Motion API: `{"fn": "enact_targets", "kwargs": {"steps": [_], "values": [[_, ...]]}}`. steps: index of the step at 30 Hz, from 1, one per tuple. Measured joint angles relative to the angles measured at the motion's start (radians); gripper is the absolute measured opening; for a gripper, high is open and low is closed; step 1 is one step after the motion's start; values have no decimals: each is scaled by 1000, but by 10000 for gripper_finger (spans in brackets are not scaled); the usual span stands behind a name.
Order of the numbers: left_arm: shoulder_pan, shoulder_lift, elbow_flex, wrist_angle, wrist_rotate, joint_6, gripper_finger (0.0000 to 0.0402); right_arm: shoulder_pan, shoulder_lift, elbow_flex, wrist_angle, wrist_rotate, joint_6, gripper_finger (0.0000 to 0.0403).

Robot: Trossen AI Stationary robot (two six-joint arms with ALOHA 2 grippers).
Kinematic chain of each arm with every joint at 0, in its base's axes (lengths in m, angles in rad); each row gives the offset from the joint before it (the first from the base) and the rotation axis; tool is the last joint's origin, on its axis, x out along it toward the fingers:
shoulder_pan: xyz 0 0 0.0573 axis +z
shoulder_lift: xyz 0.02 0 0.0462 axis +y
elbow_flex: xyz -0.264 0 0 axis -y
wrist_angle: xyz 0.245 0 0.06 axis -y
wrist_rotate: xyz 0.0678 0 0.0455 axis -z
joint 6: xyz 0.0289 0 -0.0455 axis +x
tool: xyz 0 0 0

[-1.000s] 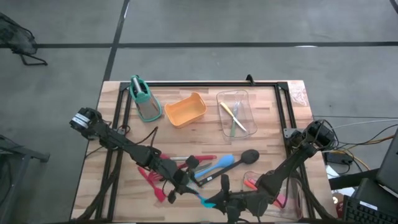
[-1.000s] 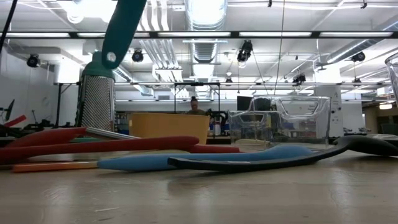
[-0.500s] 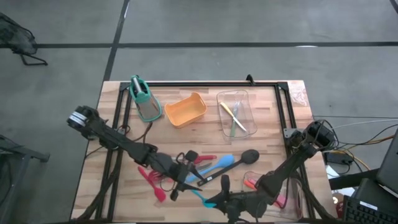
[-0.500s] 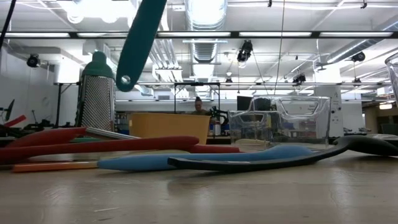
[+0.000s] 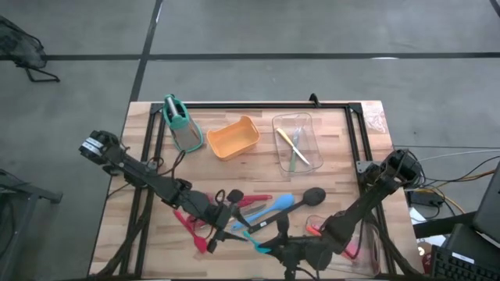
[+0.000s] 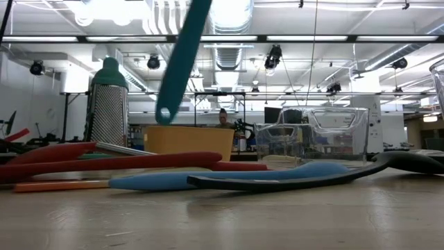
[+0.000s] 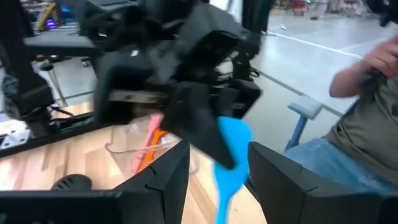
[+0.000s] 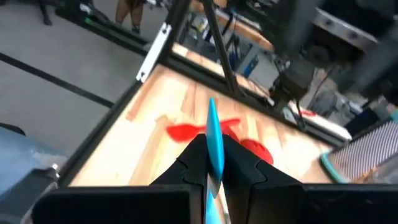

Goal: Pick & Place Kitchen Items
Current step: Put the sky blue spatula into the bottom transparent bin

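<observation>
My right gripper [image 5: 269, 247] is well above the table's near edge, shut on a teal-blue spatula [image 5: 255, 247]. The spatula's handle hangs into the low view [image 6: 179, 62], and its holed end [image 6: 164, 113] is clear of the table. My left gripper [image 5: 237, 221] is open just to the left, with its fingers on either side of the spatula [image 7: 231, 140] in the left wrist view, touching nothing. Red spatulas [image 5: 191, 225], a blue spatula [image 5: 278, 204] and a black ladle [image 5: 312, 195] lie flat on the table. My right gripper pinches the spatula between its two fingers [image 8: 193, 158], at or near the wide blade end [image 7: 235, 134]. The blade sticks out past the fingers, seen edge-on. The spatula is lifted clear, and its handle slants down below the gripper.
An orange tub [image 5: 233, 138], a teal-handled grey holder [image 5: 181, 125] and a clear tray [image 5: 305, 125] with yellow and green pieces stand at the back. Another clear tray [image 5: 366, 243] with orange and pink utensils [image 5: 315, 229] is at the near right. A person [image 7: 367, 93] stands beyond the table.
The spatula in my right gripper has swung. Its hanging handle has gone toward the table's back and its holed end has come lower. My left arm has risen a little.
</observation>
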Motion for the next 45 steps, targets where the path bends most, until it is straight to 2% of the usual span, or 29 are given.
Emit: {"fn": "enact_targets", "kwargs": {"steps": [9,25,35,45], "values": [[-33,13,0,20,2,37,170,-27,0,62,-213,0,152,23],[-35,13,0,26,2,48,170,-26,0,454,-1038,-14,583,23],[-35,14,0,25,1,50,170,-26,0,638,-1329,-191,801,23],[-35,14,0,24,1,49,170,-27,0,679,-1631,-231,1043,23]]}}
